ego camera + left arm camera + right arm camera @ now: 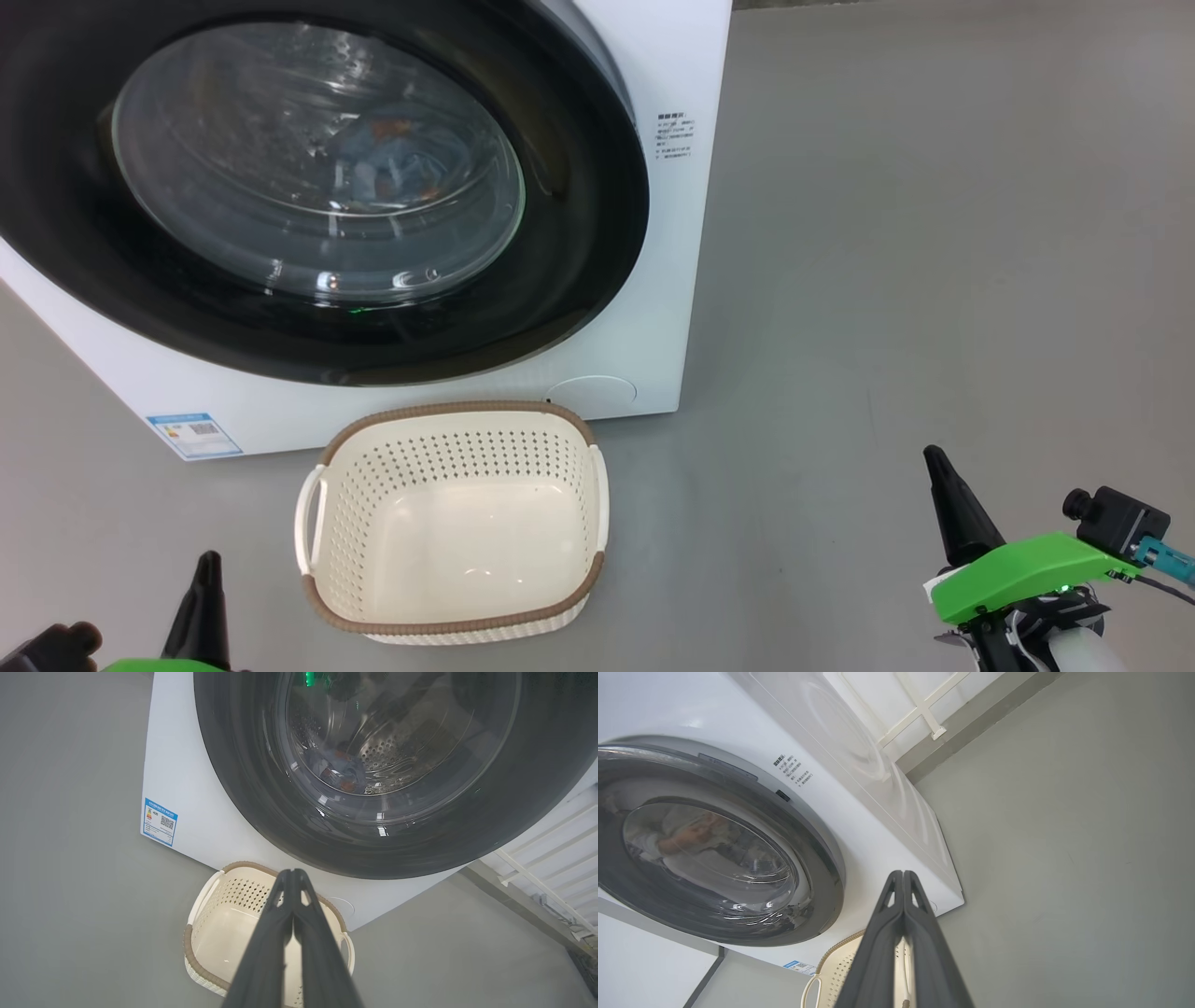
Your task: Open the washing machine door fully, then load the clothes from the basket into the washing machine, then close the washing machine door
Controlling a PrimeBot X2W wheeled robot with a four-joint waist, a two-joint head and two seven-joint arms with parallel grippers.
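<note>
Grey floor (887, 233) carrying a washing machine (695, 84) and a basket (457, 411).
The white washing machine stands on the floor well ahead of both grippers. The cream basket sits on the floor just before the machine's lower front, though whether the two touch cannot be told. It lies ahead and to the right of the left gripper (207, 565), and to the left of the right gripper (936, 459), nearer the left one. Bare grey floor stretches ahead of the right gripper.
</note>
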